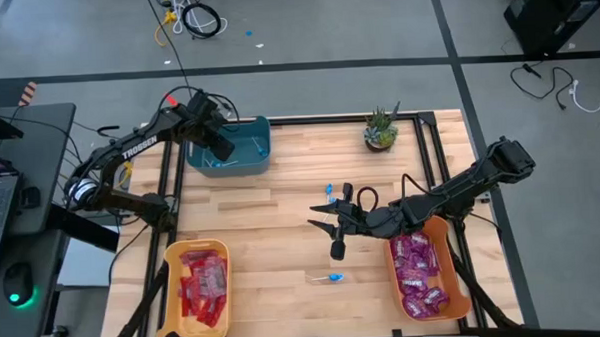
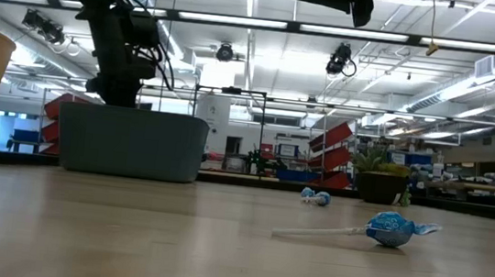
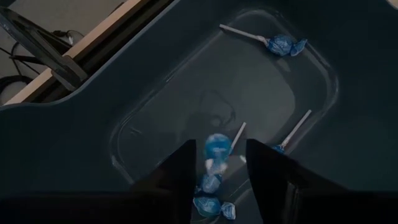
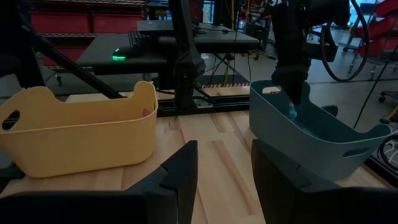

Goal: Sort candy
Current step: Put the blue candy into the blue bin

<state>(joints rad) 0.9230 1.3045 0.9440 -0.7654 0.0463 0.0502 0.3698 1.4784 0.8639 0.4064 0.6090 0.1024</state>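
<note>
My left gripper (image 3: 221, 144) stands open over the teal bin (image 1: 241, 143), pointing steeply down into it. A blue lollipop (image 3: 216, 149) shows blurred between its fingers, with a gap to each. More blue lollipops (image 3: 283, 45) lie on the bin's floor. My right gripper (image 4: 224, 180) hangs open and holds nothing above mid-table (image 1: 327, 238), pointing toward the table's left. Three blue lollipops lie flat on the wood, two (image 1: 329, 192) beyond the right gripper and one (image 1: 334, 277) nearer the front edge. Red packets (image 1: 204, 282) fill the yellow bin, and purple packets (image 1: 419, 274) fill the orange bin.
The yellow bin (image 1: 174, 293) stands at the front left and the orange bin (image 1: 453, 253) at the front right. A small potted plant (image 1: 381, 131) sits at the back right. Bare wood lies between the bins around the loose lollipops.
</note>
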